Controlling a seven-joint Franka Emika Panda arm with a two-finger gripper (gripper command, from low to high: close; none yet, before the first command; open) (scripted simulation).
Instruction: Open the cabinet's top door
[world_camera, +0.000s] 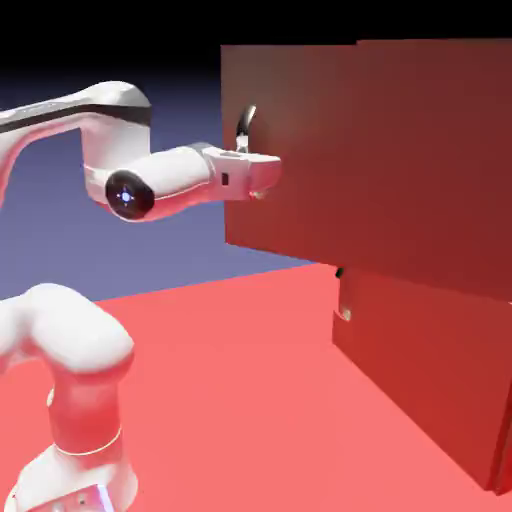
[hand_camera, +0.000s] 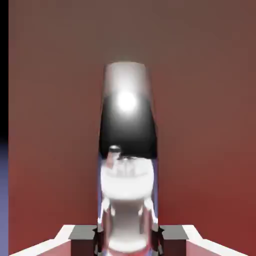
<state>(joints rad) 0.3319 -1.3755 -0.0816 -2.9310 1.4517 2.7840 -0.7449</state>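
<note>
Swinging out from the cabinet (world_camera: 440, 380), the top door (world_camera: 380, 160) already stands partly open, its free edge jutting toward the exterior view's left past the lower door (world_camera: 420, 370), which sits shut on the red desk (world_camera: 230, 400). The fingers (hand_camera: 172, 239) are clenched on the door's shiny curved handle (hand_camera: 127, 130), which fills the hand view between them. By my judgement most of the pull is done; what remains is widening the swing.

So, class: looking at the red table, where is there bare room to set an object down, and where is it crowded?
Free: the wide table stretch between the robot's base and the cabinet. Crowded: at the top door, where the gripper is shut on its handle.
</note>
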